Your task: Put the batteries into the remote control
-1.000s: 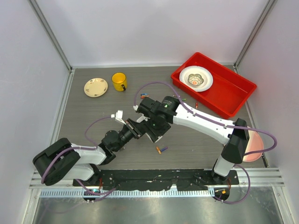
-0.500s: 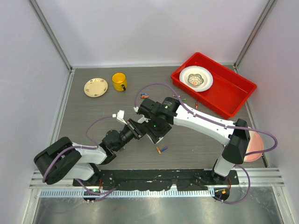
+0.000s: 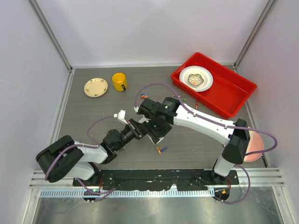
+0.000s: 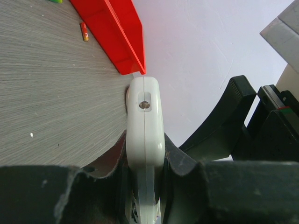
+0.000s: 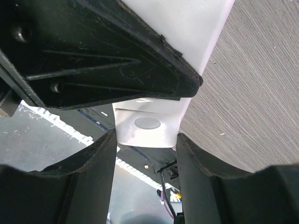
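While the remote control (image 4: 145,135) sits edge-on, clamped tight in the left jaws over the middle of the worktop (image 3: 93,116), its long axis runs out from them toward the near right, into the right jaws. Right jaws: half-closed astride its free end, apparently touching both flanks. Batteries (image 3: 161,150): loose, nearest pair just near-right of both jaws.

Desk (image 3: 84,107): grey wood-grain top, evenly lit.
Walls (image 3: 140,28): plain white panels on three sides.
Posts (image 3: 51,35): aluminium, at both far corners.
Near edge: black base plate (image 3: 154,176), then a brushed metal sheet (image 3: 163,207).
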Robot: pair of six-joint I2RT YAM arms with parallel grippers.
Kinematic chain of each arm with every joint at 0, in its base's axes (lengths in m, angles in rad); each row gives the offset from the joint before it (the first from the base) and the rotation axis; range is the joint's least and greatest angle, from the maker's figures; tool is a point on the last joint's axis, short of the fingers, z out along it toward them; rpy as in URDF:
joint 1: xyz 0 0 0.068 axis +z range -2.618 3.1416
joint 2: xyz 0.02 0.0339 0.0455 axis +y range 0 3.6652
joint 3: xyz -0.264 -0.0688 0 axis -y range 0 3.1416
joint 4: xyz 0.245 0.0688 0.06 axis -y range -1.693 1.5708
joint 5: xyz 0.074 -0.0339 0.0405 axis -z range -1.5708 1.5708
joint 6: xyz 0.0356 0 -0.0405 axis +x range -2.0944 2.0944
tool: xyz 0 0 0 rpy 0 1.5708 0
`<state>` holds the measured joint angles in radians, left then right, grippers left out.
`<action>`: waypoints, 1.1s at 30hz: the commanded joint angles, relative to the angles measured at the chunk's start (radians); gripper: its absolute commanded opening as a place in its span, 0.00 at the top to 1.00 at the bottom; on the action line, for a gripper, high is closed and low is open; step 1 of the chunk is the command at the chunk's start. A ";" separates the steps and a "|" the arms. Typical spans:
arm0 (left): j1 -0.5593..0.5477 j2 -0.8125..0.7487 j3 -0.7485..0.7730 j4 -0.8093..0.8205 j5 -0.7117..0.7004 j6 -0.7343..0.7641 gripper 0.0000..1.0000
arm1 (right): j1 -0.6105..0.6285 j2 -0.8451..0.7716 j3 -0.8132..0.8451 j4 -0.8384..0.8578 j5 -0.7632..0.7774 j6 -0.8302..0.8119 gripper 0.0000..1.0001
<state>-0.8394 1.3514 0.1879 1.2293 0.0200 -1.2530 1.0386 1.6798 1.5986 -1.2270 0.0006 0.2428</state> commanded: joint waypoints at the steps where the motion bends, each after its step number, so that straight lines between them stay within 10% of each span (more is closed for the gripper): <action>1: -0.009 -0.031 0.031 0.253 0.067 -0.025 1.00 | -0.014 -0.008 -0.011 0.035 0.041 -0.004 0.99; 21: -0.018 -0.052 0.039 0.306 0.090 -0.060 1.00 | -0.032 -0.003 -0.043 0.153 0.039 0.058 0.99; 33: -0.021 -0.043 0.035 0.317 0.084 -0.063 1.00 | -0.041 -0.023 -0.049 0.166 0.053 0.075 0.72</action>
<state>-0.8394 1.3430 0.1890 1.1984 0.0196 -1.2575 1.0241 1.6798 1.5536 -1.1778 -0.0166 0.2985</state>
